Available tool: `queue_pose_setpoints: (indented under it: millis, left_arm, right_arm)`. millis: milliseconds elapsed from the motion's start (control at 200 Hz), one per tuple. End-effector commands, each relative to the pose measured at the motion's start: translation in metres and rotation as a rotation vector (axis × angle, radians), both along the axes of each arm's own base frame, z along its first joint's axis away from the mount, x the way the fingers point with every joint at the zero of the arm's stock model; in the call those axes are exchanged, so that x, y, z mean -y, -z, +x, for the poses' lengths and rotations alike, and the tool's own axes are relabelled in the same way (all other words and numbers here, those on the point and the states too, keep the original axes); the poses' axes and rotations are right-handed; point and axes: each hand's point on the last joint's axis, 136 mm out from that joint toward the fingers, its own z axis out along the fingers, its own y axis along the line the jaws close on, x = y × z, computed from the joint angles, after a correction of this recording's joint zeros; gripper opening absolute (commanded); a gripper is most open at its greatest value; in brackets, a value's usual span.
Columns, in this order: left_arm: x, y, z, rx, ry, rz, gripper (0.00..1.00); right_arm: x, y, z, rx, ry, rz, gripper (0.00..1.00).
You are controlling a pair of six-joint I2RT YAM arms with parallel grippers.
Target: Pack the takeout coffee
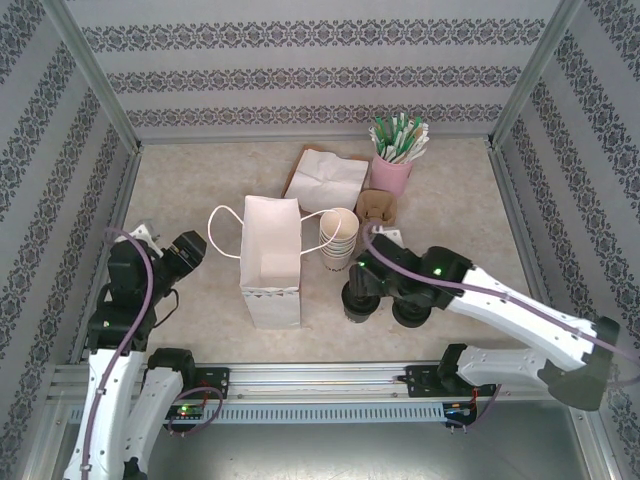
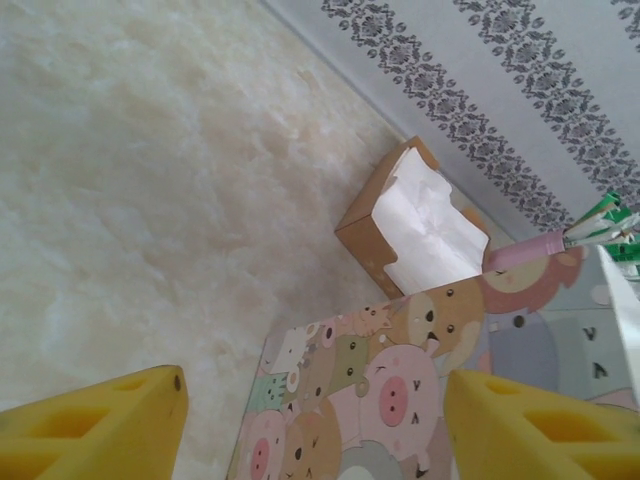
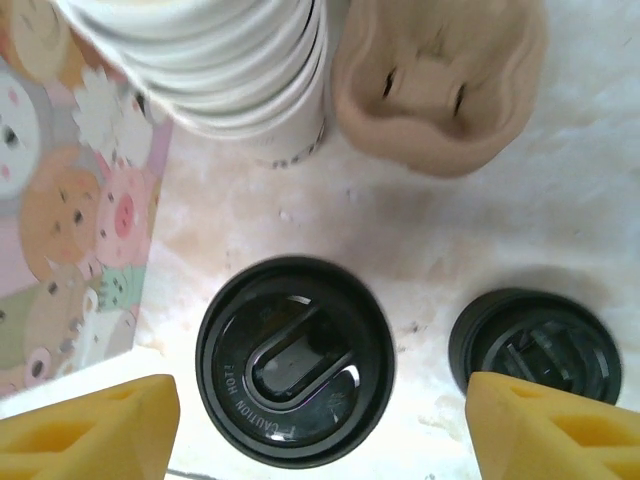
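Two arms reach over a pale table. In the right wrist view, the coffee (image 3: 295,360), a cup under a black sip lid, sits at bottom centre. The right gripper (image 3: 322,400) has its yellow fingers (image 3: 90,425) spread wide at the bottom corners, with the lid between them. A lid stack (image 3: 535,345) lies at lower right and cream cups (image 3: 230,50) at upper left. The left gripper (image 2: 315,420) is also spread, holding nothing, to the left of a cartoon-printed bag (image 2: 400,390).
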Motion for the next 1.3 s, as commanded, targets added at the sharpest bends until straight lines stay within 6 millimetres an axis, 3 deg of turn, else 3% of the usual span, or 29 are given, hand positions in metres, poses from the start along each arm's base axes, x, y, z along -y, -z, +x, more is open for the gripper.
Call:
queue_pose_setpoints:
  millis: [0, 225, 370, 565, 779, 834, 924, 989, 1174, 1299]
  left_arm:
    - [0.004, -0.014, 0.001, 0.009, 0.054, 0.039, 0.67]
    - [0.024, -0.033, 0.021, -0.026, 0.187, 0.025, 0.68]
    - [0.042, -0.044, 0.046, -0.074, 0.319, 0.008, 0.68]
    - [0.042, -0.061, 0.084, -0.064, 0.374, 0.085, 0.68]
    - [0.055, -0.079, 0.113, -0.008, 0.549, 0.196, 0.74]
    - [0.059, -0.082, 0.117, 0.023, 0.594, 0.221, 0.73]
    - [0.071, -0.089, 0.121, 0.078, 0.701, 0.249, 0.61]
    - [0.081, -0.089, 0.119, 0.097, 0.794, 0.277, 0.63]
    - [0.101, -0.075, 0.115, 0.054, 1.017, 0.57, 0.65]
    - [0.119, -0.08, 0.114, 0.115, 1.149, 0.647, 0.68]
  right_arm:
    - [0.033, -0.025, 0.01, 0.099, 0.068, -0.041, 0.72]
    - [0.062, -0.032, 0.035, 0.093, 0.158, 0.042, 0.68]
    - [0.063, -0.025, 0.064, 0.049, 0.155, 0.102, 0.66]
    - [0.071, -0.012, 0.106, -0.001, 0.15, 0.066, 0.64]
    - [0.066, 0.006, 0.136, -0.032, 0.099, 0.034, 0.63]
    - [0.067, 0.01, 0.141, -0.044, 0.09, 0.02, 0.63]
    - [0.068, 0.017, 0.149, -0.061, 0.088, 0.015, 0.63]
    - [0.066, 0.022, 0.153, -0.072, 0.077, 0.022, 0.63]
    - [0.064, 0.033, 0.162, -0.083, 0.047, 0.001, 0.65]
    - [0.061, 0.036, 0.166, -0.1, 0.029, 0.002, 0.65]
